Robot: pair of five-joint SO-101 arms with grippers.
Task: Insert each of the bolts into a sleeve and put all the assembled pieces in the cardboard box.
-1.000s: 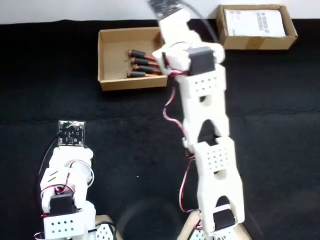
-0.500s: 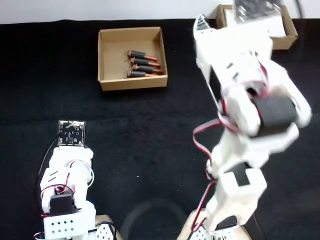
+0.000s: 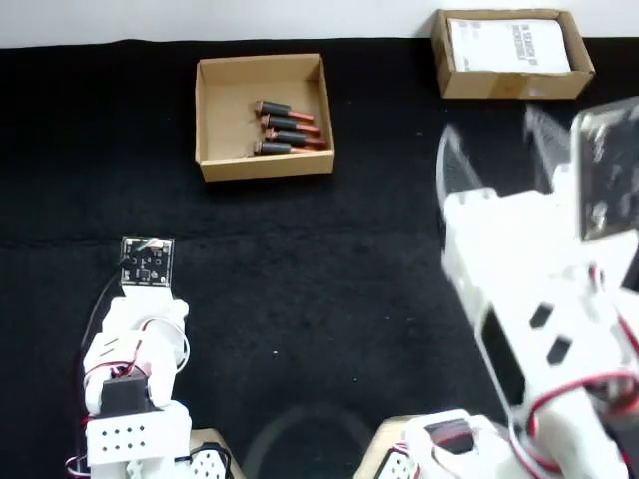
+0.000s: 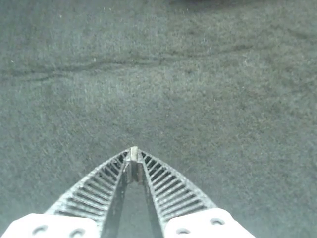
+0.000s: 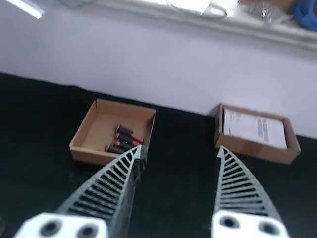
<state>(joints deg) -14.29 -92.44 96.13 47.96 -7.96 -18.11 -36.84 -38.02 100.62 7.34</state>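
Four assembled pieces [image 3: 288, 127] are seen lying side by side inside the cardboard box [image 3: 222, 120], above and left of centre in the high view. The right gripper [image 3: 499, 150] is held high at the right of the frame, spread apart with nothing between. The left gripper [image 4: 132, 152] is pressed together, empty, over the bench [image 3: 319, 299] at lower left. The step is judged to be clearing away after a drop. It is best done with the arm kept lifted, so the box rim is not clipped. The second box [image 3: 509, 85] at upper right, near the right gripper, should be avoided. Open bench is left in the centre.
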